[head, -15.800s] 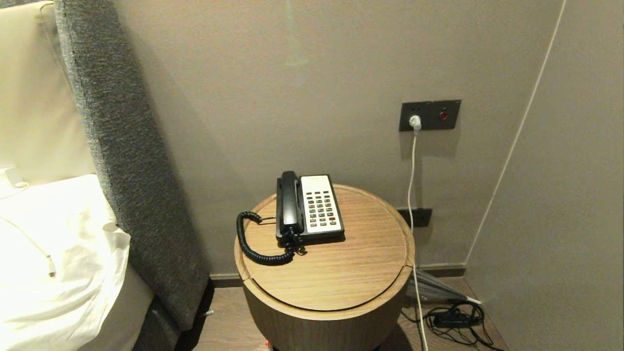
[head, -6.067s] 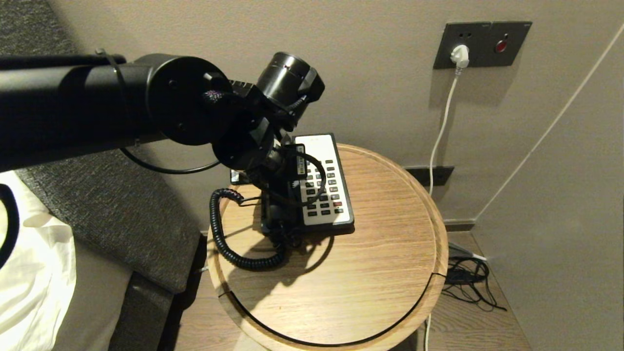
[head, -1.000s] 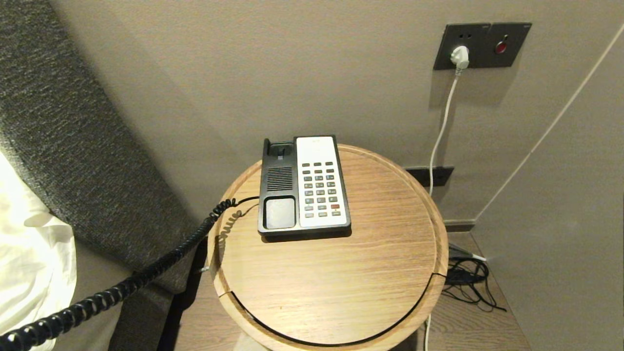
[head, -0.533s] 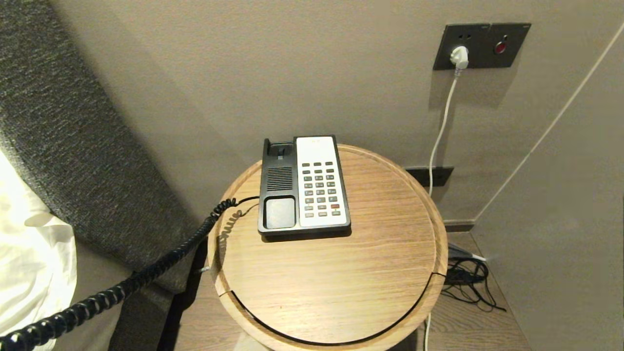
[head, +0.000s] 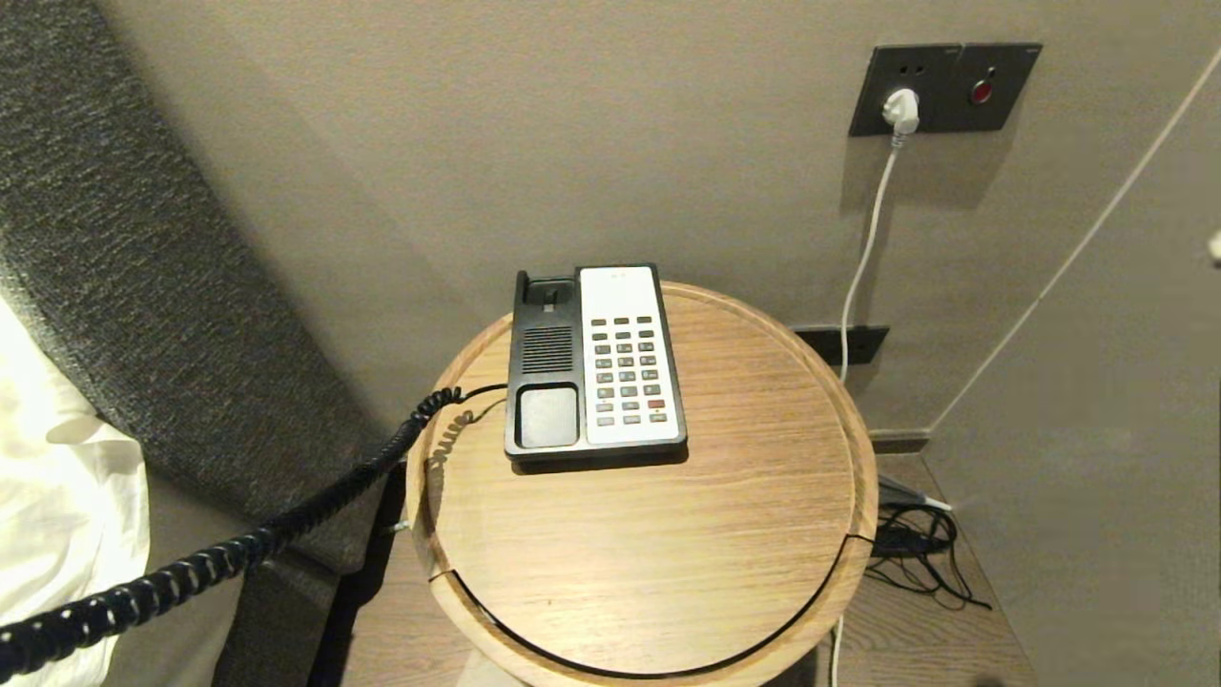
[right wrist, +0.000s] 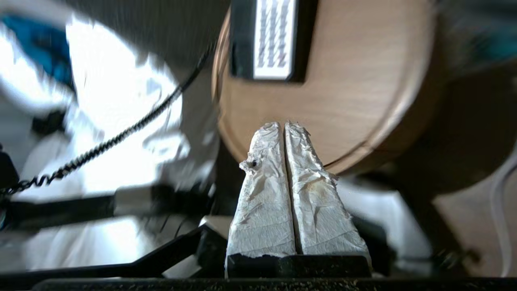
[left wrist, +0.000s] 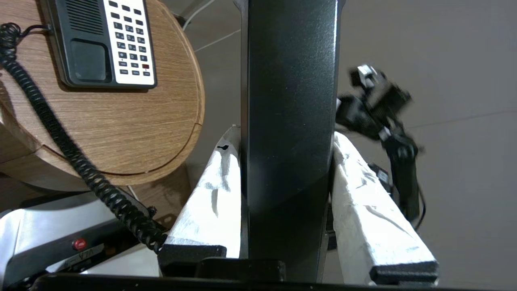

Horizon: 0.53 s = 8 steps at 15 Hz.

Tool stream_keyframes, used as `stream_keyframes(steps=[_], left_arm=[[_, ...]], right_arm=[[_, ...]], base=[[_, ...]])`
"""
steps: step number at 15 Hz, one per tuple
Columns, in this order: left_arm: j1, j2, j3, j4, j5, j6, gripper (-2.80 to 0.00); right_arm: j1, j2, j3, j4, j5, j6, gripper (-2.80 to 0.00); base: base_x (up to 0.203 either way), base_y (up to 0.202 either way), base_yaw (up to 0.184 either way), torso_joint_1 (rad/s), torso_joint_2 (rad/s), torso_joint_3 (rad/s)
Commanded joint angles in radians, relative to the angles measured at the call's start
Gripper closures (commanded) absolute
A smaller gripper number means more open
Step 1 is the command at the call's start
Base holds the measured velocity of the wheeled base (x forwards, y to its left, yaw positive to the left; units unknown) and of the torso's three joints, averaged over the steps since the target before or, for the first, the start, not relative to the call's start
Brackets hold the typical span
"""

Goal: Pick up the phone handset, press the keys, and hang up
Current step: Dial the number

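The black phone handset point(left wrist: 291, 101) stands between the white-wrapped fingers of my left gripper point(left wrist: 286, 133), which is shut on it, off the table's left side and outside the head view. Its coiled cord point(head: 238, 553) stretches from the phone base point(head: 593, 367) to the lower left. The base lies on the round wooden table point(head: 668, 572) with its cradle empty and its keys point(head: 627, 367) uncovered. My right gripper point(right wrist: 282, 123) is shut and empty, hanging before the table's near edge and pointing at the base point(right wrist: 270, 38).
A wall socket with a white plug point(head: 897, 105) is behind the table, and cables point(head: 906, 553) lie on the floor to its right. A grey headboard point(head: 143, 286) and white bedding point(head: 57, 515) are on the left. My right arm point(left wrist: 375, 109) shows blurred beside the handset.
Since the older frames the handset has left its cradle and the left arm has left the head view. In the last second the cord has risen slightly at the lower left.
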Motion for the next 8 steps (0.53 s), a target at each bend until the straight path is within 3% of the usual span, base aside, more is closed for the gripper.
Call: stream_keyframes(steps=[1, 5, 8], left_arm=[[0.000, 0.031, -0.004, -0.010, 0.001, -0.007, 0.00], [0.005, 0.053, -0.013, -0.050, 0.001, -0.007, 0.00], [0.011, 0.050, -0.013, -0.050, -0.001, -0.009, 0.00]], right_arm=[[0.179, 0.257, -0.067, 0.012, -0.042, 0.035, 0.00], [0.345, 0.458, -0.128, -0.086, -0.197, 0.069, 0.00], [0.416, 0.555, -0.145, -0.205, -0.309, 0.076, 0.00]], base=[[0.000, 0.000, 0.000, 0.000, 0.00, 0.000], [0.000, 0.000, 0.000, 0.000, 0.00, 0.000], [0.000, 0.000, 0.000, 0.000, 0.00, 0.000]])
